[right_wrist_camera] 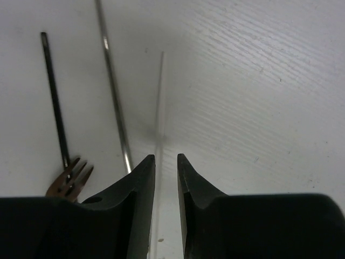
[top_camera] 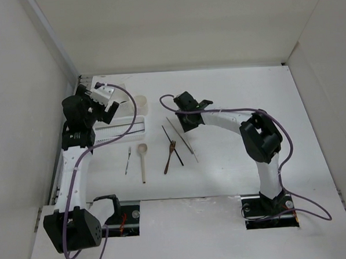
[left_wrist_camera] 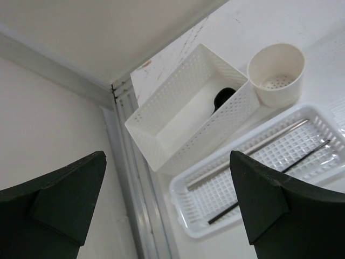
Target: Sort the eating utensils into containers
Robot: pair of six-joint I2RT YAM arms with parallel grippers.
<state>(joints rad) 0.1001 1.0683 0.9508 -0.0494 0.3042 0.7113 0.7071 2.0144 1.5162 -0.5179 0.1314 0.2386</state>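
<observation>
Our right gripper [right_wrist_camera: 166, 157] has its jaws drawn narrow, straddling the pale chopstick [right_wrist_camera: 160, 108], which runs straight into the gap between them. Whether the pads actually bite on it we cannot tell, since the stick is thin and blurred there. Just beside it on the table [top_camera: 232, 149] lie a grey chopstick [right_wrist_camera: 113, 97] and a dark chopstick [right_wrist_camera: 54, 97], with the tines of the brown wooden fork [right_wrist_camera: 70, 181] near the dark one's middle. Further out, the thin metal fork [top_camera: 128, 159] and the pale wooden spoon [top_camera: 143, 164] wait side by side, apart from each other. Our left gripper [left_wrist_camera: 167, 162] hangs with its jaws spread wide and nothing in them, above the containers. Below it the box [left_wrist_camera: 161, 108] holds the dark spoon [left_wrist_camera: 223, 97], the cup [left_wrist_camera: 280, 94] looks empty, and the tray [left_wrist_camera: 186, 218] carries a sorted pair of chopsticks [left_wrist_camera: 248, 154]. We judge the step in hand to be the pickup of the pale chopstick, bound for that tray. Next we would want a firm pinch near the stick's middle, a level lift so it does not swing or slip, and a path to the tray that stays out of the left arm's way.
</observation>
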